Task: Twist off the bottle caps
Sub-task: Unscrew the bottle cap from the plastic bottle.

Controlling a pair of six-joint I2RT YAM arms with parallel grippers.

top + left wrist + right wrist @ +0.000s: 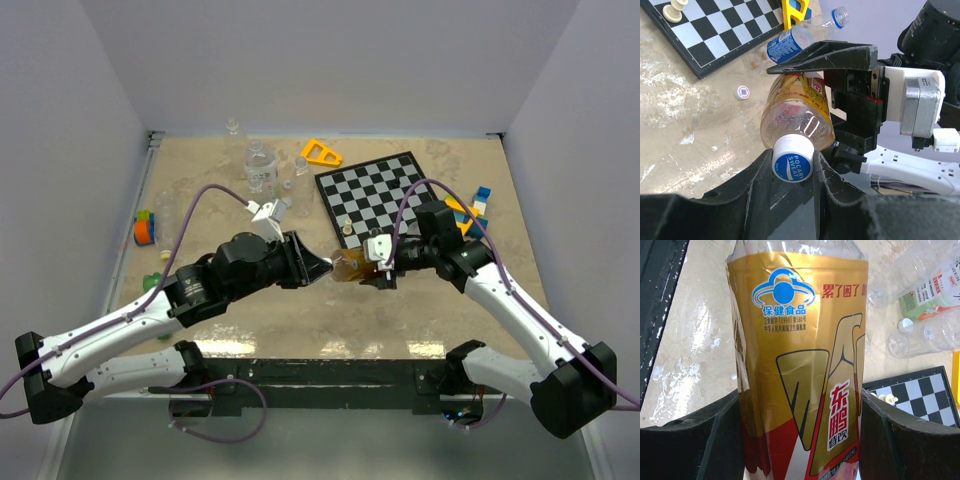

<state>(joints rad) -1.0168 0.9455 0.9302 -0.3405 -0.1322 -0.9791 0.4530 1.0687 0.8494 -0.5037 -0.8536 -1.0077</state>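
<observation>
Bottle (796,112) tilted, cap end higher, axis left-right, cap (792,160) toward left gripper (791,169) | left gripper clamps cap | right gripper (802,440) holds body | chessboard (385,195) near behind

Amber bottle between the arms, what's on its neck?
A blue-and-white cap, pinched between the left fingers. The right fingers hold the amber bottle by its body. The cap covers the neck and threads, so how tightly it sits cannot be seen.

Your amber bottle (800,117) hangs tilted, cap end up, gold-labelled, its blue-and-white cap (792,162) screwed on and facing you — a white cap (742,92) lies loose, flat on the bench (685,130).
</observation>
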